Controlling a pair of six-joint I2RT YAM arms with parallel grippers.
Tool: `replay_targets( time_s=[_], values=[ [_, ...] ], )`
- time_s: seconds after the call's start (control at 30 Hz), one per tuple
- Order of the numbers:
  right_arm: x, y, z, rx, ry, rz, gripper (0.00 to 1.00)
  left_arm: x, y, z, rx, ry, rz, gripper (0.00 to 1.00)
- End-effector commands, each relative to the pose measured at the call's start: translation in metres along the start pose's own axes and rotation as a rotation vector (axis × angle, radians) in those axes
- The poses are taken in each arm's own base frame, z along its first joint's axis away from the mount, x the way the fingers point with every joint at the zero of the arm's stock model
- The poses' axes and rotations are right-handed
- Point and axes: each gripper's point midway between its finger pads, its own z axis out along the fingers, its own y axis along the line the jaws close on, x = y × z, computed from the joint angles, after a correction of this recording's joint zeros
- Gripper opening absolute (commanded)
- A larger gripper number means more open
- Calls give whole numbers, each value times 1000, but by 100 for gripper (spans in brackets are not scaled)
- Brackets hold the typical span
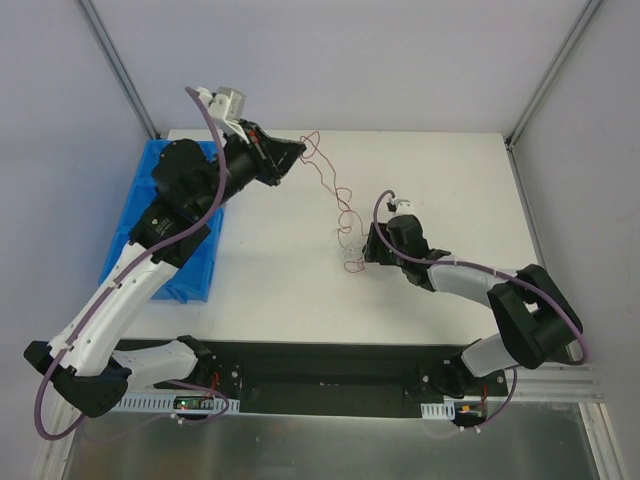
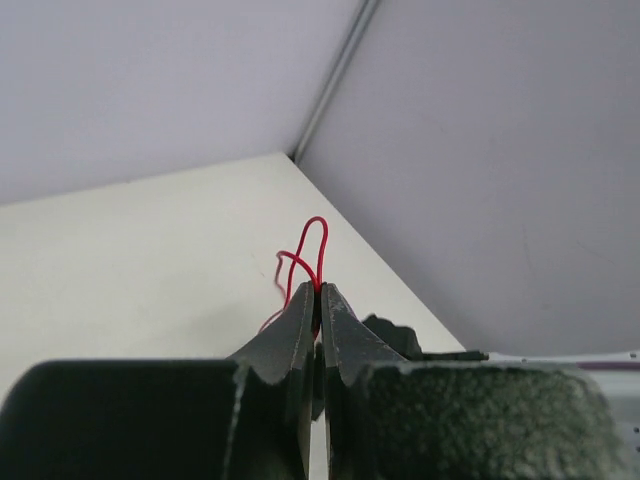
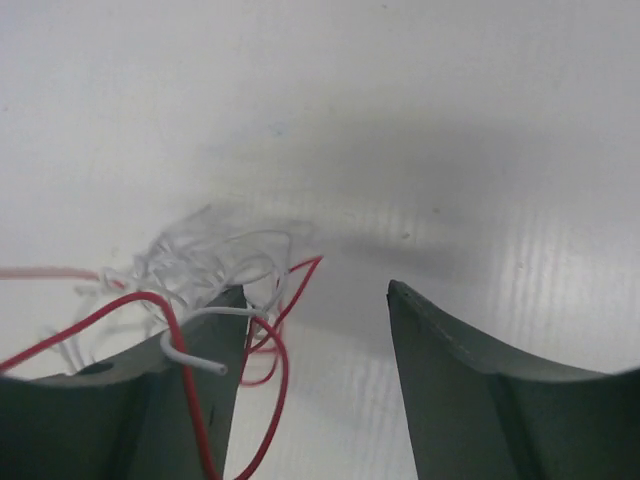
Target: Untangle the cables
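White table (image 1: 450, 180), top view: the cables (image 1: 340, 205) run as a thin strand from the left gripper (image 1: 296, 150) to the right gripper (image 1: 362, 252). Left wrist view: jaws pressed together on a red wire (image 2: 312, 245). Right wrist view: jaws apart; the cables bunch against one finger (image 3: 205, 390).

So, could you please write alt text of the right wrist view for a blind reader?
The right claw hangs open over the white table. A small tangle of pale grey and red cables lies by the finger at the picture's left, a red strand and a pale end crossing it.
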Motion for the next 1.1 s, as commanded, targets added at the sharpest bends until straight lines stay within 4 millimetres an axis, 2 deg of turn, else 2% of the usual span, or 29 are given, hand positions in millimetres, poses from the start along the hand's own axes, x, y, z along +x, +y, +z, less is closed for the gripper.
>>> replay_targets(
  time_s=[0.0,0.13,0.33,0.43,0.5,0.6,0.67,0.7,0.73,0.83,0.97,1.07],
  values=[
    [-15,-11,-11,32,-78,17,64,-46,-4,-17,-62,-99,107,0],
    [-14,-15,-8,34,-65,38,65,-66,-20,-27,-28,-133,114,0],
    [-5,-26,1,48,-7,108,65,-117,-68,-51,99,-216,134,0],
    [-5,-31,0,63,-2,116,66,-129,-77,-59,116,-241,147,0],
    [-6,-33,-1,66,-3,115,65,-125,-72,-57,101,-226,142,0],
    [-8,-38,-2,72,-8,121,63,-104,-58,-47,58,-166,104,0],
    [-9,-31,-5,25,-2,91,63,-84,-47,-37,40,-108,68,0],
    [-10,-17,-10,-52,-2,64,63,-71,-43,-31,40,-69,48,0],
    [-13,-12,-12,-83,-18,44,63,-64,-41,-28,44,-44,31,0],
    [-17,14,-33,-242,-92,-36,63,-39,-33,-17,42,27,-32,0],
    [-43,48,-87,-424,-292,-158,72,-18,-30,-13,60,93,-80,0],
    [-57,72,-124,-550,-357,-231,81,-10,-30,-16,65,111,-102,0]
  ],
)
